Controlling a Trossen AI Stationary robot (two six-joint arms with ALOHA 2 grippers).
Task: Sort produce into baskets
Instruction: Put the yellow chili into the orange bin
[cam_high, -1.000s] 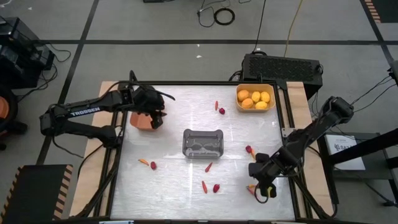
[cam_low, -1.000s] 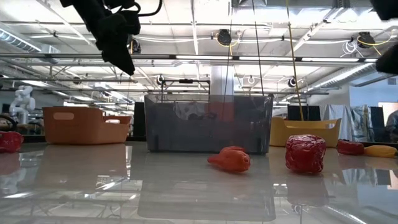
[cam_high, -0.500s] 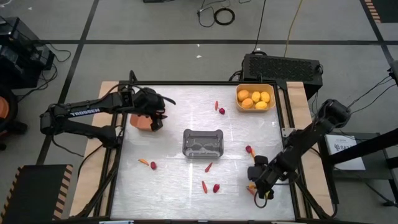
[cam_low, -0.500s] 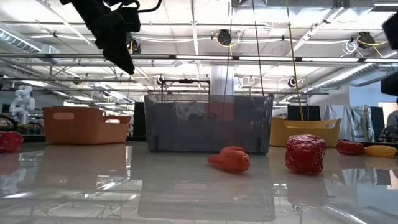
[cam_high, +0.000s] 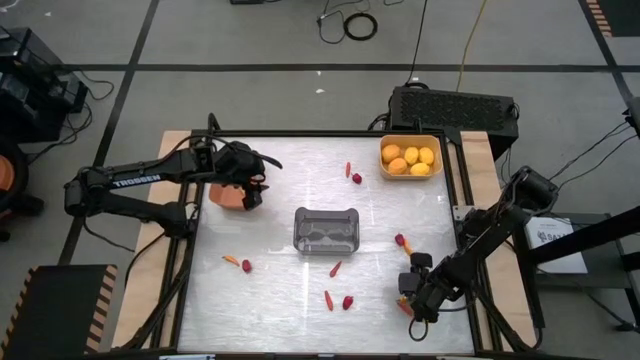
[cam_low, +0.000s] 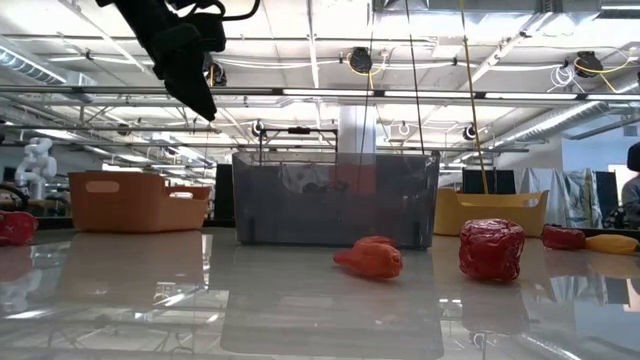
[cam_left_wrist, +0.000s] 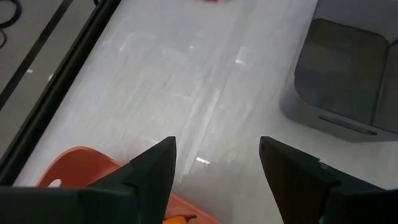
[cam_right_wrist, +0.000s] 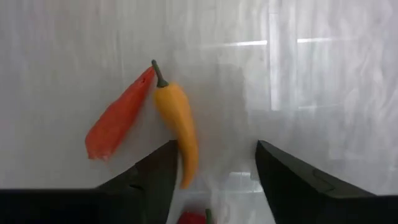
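My left gripper (cam_high: 254, 190) (cam_left_wrist: 217, 155) is open and empty. It hangs at the right end of the terracotta basket (cam_high: 228, 193) (cam_left_wrist: 74, 174), and shows at the top left of the low view (cam_low: 185, 55). My right gripper (cam_high: 409, 299) (cam_right_wrist: 214, 162) is open and empty, low over the table's near right part. An orange carrot stick (cam_right_wrist: 118, 118) and a yellow pepper-like piece (cam_right_wrist: 177, 127) lie side by side on the table just ahead of its fingers. The grey basket (cam_high: 326, 230) stands mid-table. The yellow basket (cam_high: 410, 157) at the far right holds several yellow-orange fruits.
Loose pieces lie on the table: a carrot (cam_high: 348, 169) and berry (cam_high: 356, 178) far centre, a berry (cam_high: 400, 240) right of the grey basket, a carrot (cam_high: 232, 261) and berry (cam_high: 246, 266) near left, carrots (cam_high: 335, 268) (cam_high: 328, 299) and a berry (cam_high: 348, 301) near centre. A black box (cam_high: 452, 106) sits behind the yellow basket.
My right gripper has come down toward the table over the near right part; in the low view the arm has left the upper right corner. My left gripper has stayed over the terracotta basket.
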